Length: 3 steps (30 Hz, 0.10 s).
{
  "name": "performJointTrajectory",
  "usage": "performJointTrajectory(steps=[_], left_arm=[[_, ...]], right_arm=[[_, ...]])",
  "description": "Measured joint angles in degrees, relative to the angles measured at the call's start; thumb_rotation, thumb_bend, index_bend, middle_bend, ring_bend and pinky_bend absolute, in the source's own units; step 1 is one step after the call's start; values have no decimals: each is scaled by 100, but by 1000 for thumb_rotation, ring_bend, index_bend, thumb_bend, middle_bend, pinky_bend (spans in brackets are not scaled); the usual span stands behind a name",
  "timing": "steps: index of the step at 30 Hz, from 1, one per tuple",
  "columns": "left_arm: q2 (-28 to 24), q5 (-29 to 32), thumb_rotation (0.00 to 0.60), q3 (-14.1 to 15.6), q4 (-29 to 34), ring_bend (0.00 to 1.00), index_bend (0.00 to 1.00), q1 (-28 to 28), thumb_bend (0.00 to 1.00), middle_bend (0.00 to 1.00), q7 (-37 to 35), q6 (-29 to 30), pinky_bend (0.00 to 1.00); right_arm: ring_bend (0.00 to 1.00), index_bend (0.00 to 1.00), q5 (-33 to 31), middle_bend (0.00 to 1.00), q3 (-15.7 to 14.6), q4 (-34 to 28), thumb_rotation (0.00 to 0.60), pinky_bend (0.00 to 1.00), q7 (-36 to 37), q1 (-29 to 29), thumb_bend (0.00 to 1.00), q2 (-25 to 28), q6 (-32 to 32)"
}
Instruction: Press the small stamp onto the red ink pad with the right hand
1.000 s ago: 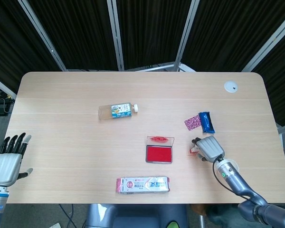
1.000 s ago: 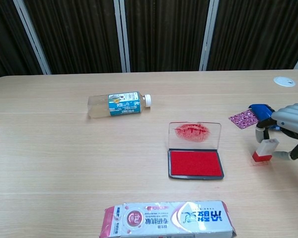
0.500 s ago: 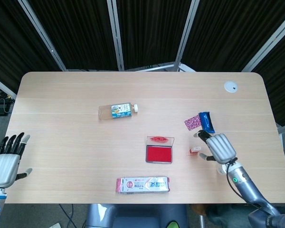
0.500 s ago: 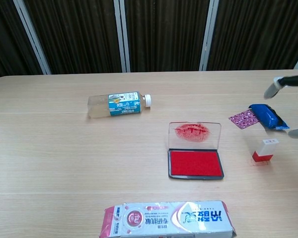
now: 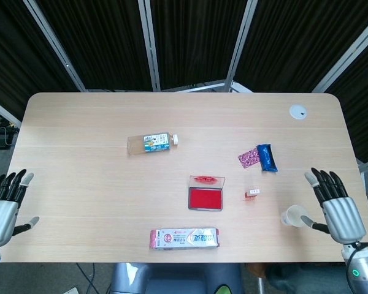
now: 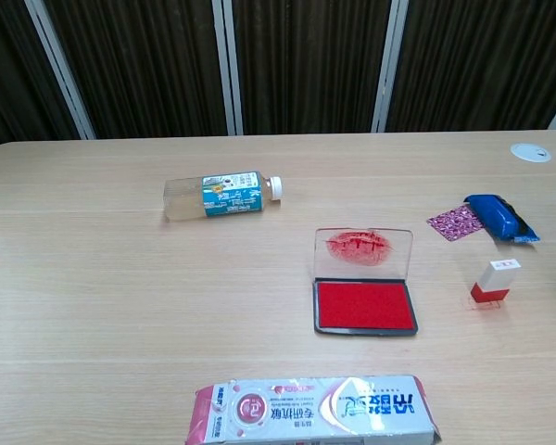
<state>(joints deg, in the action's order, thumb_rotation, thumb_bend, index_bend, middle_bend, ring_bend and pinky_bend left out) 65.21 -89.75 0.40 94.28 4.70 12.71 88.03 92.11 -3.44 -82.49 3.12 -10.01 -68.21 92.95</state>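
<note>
Stamp [image 6: 494, 280] stands upright on the table [image 5: 80, 153], white body with red base, alone, nothing touching it; in the head view it is the small piece [image 5: 252, 193] just right of the ink pad [image 5: 205, 198]. Ink pad sits open near table centre, red pad face up [image 6: 365, 306], clear lid [image 6: 362, 249] tilted up at the back edge with red smears on it. Stamp and pad are near each other but apart, bare table between. Right hand [image 5: 335, 205] is well off to the right of the stamp at the table's right edge, seen from the back, fingers [image 5: 322, 180] spread and pointing away from the robot, thumb out toward the left, holding nothing; not visible in the chest view. A white cup is on the table just left of that thumb. Left hand [image 5: 3, 205] hangs off the table's left front corner, also back-side up, fingers apart and extended, empty. Behind the stamp, a blue packet [image 6: 499, 218] and a purple patterned packet [image 6: 455, 222] lie side by side, touching or nearly so. Clear bottle [image 6: 222, 196] with a blue label lies on its side left of centre, white cap pointing right. A pink-and-white toothpaste box [image 6: 315, 409] lies at the front edge, in front of the pad. White round cap [image 5: 298, 111] set in the table at the far right corner.
</note>
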Motion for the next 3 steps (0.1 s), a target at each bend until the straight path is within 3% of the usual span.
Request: performJointTrajectory(steps=[3], left_arm=[[-16,-84,600,7,-74,0,0,-19,0,0,-91,74,0]], right_arm=[[0,0,13,0,-25,36,600,0,25,174,0,-15,110]])
